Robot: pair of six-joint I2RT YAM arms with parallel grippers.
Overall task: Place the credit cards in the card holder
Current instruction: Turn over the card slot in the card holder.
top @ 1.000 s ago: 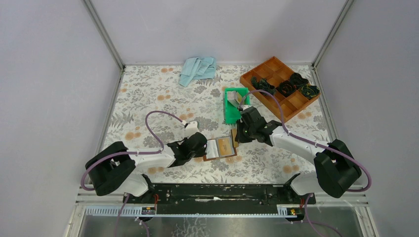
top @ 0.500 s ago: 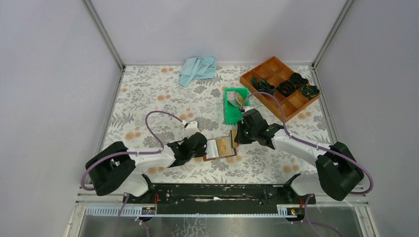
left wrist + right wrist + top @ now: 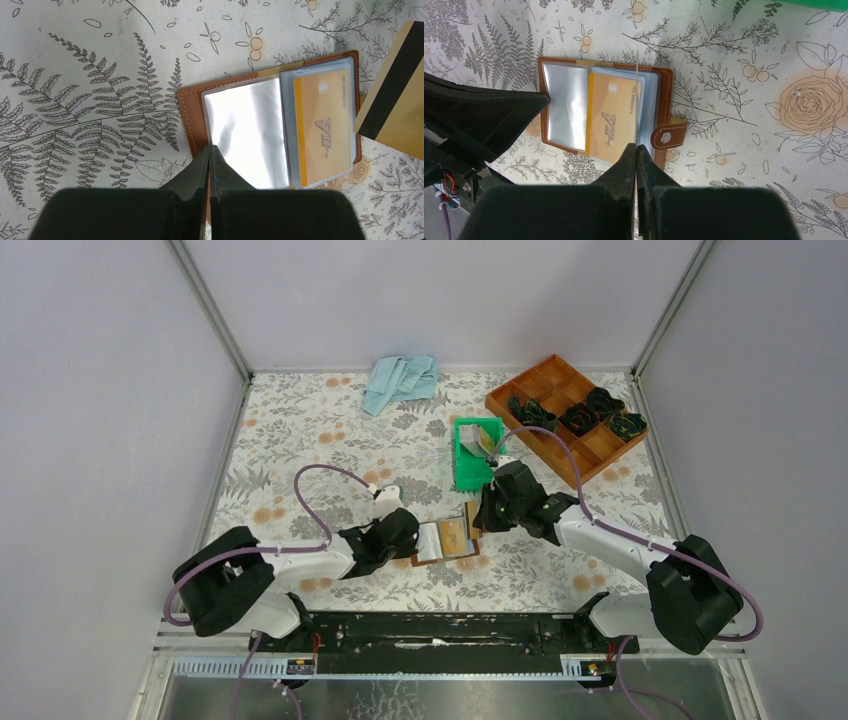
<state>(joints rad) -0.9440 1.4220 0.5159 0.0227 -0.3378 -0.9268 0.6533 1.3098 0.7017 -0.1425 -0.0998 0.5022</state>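
The brown leather card holder [image 3: 446, 540] lies open on the flowered table, its snap tab [image 3: 669, 136] to the right. A gold card marked VIP [image 3: 322, 127] sits in one clear sleeve, and the sleeve [image 3: 247, 130] beside it is bare. My left gripper [image 3: 210, 148] is shut, its tips resting on the holder's left edge. Over the holder's right side, my right gripper [image 3: 637, 146] is shut on a gold-tan credit card with a dark stripe [image 3: 395, 97]. That card stands on edge and shows as a thin line in the right wrist view.
A green plastic bin [image 3: 467, 468] with more cards [image 3: 478, 441] stands just behind the right gripper. An orange-brown wooden tray [image 3: 563, 388] holding dark bundles is at the back right. A light blue cloth [image 3: 400, 380] lies at the back.
The right arm has eased slightly up and left, bringing the held card closer over the holder's right side. The left arm has stayed put.
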